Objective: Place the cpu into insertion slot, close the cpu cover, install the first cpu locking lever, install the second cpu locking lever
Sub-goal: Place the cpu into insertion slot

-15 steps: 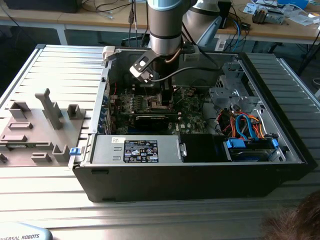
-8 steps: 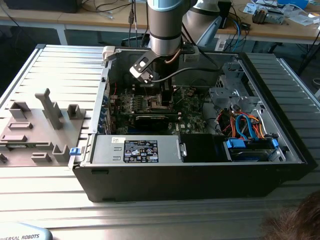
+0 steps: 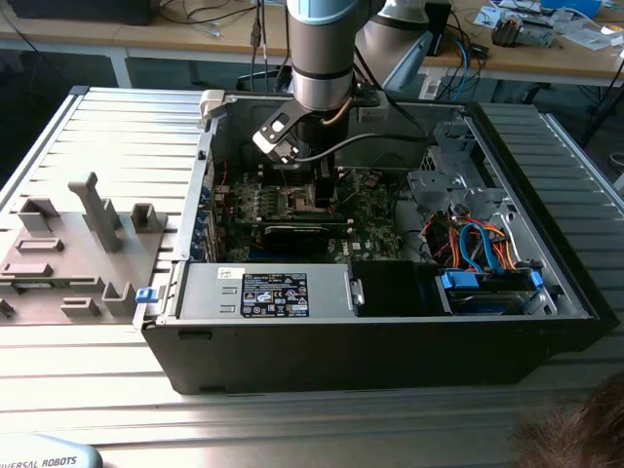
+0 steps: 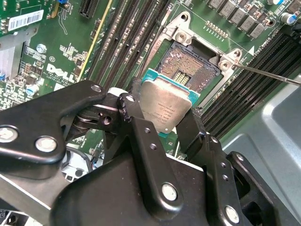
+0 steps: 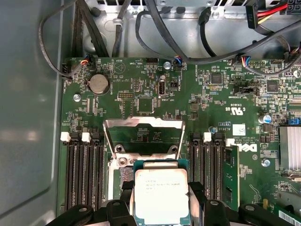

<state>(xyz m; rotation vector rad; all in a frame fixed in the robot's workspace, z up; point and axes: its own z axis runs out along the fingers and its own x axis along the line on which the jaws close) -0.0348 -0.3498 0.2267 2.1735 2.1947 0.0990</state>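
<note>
Risk first: your gripper (image 4: 162, 117) has its jaws pinching the cpu (image 4: 165, 106) by two opposite edges, and in the second wrist view the chip hangs above the insertion slot (image 4: 195, 66), not seated, overlapping one side of it and apparently tilted against the board. If you bring it down canted or off-centre like that, a corner would likely meet the exposed contact field first and bend pins. A chip turned the wrong way would do the same, and you cannot tell from these views whether its notches match the socket. The cpu cover (image 5: 143, 136) stands raised just past the chip in the first wrist view, so a drift toward it could knock the frame. The thin wire locking lever (image 4: 268, 75) reaches out near a socket corner and could snag. The memory slots (image 5: 84, 174) flank the socket closely on both sides, leaving the fingers little room. In the exterior view, the gripper sits inside the computer case (image 3: 390, 361) at twelve o'clock from the power supply label (image 3: 275, 294), with the blue and orange cables (image 3: 483, 244) at three o'clock. As for writing, there is fine print on the chip's lid, white lettering on the green board and a barcode sticker (image 4: 26, 19).
</note>
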